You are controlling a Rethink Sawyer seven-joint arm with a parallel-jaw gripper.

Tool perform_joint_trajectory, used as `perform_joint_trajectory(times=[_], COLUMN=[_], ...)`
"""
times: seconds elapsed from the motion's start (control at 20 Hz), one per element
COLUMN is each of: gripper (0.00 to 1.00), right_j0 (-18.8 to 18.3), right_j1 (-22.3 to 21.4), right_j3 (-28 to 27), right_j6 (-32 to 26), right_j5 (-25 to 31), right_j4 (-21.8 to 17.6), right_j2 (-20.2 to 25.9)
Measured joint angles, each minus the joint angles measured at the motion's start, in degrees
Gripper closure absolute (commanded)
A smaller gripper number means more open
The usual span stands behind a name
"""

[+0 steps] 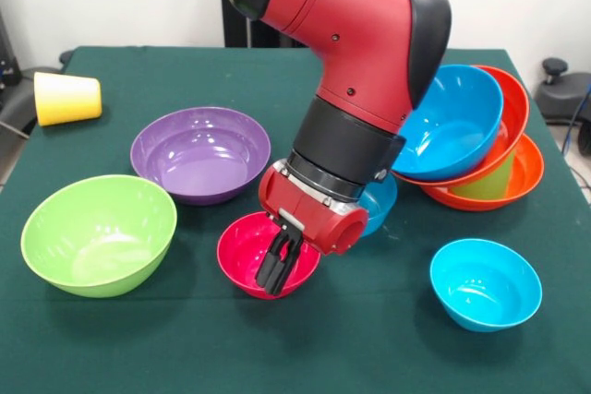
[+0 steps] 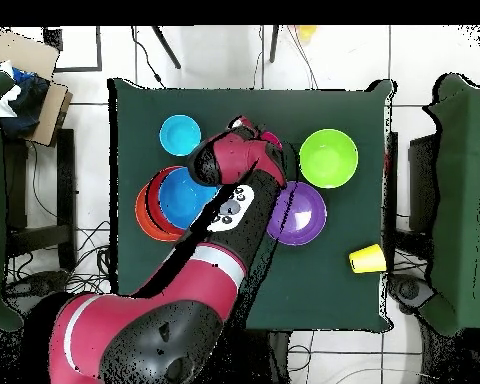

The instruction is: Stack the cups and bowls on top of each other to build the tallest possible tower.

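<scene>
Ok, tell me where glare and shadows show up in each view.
Front view: soft highlights streak the insides of the purple bowl and lime green bowl; the gripper hangs over the near rim of the pink-red bowl, darkening its inside. Overhead view: even light, faint sheen in the lime green bowl, the arm hides much of the table.

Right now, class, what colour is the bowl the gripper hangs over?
Pink-red bowl; the gripper shows best in the front view.
</scene>
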Motion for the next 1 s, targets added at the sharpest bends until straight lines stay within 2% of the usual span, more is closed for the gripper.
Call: perform_joint_trajectory(times=[0.3, 0.35, 1.0], gripper=[1.0, 0.0, 0.0], right_j0=[0.0, 0.0, 0.0], right_j1=[0.0, 0.0, 0.0], right_j3=[0.2, 0.3, 0.5], right_j6=[0.0, 0.0, 0.0], right_j5=[0.0, 0.0, 0.0], right_j4=[0.0, 0.0, 0.0], right_j2=[0.0, 0.0, 0.0])
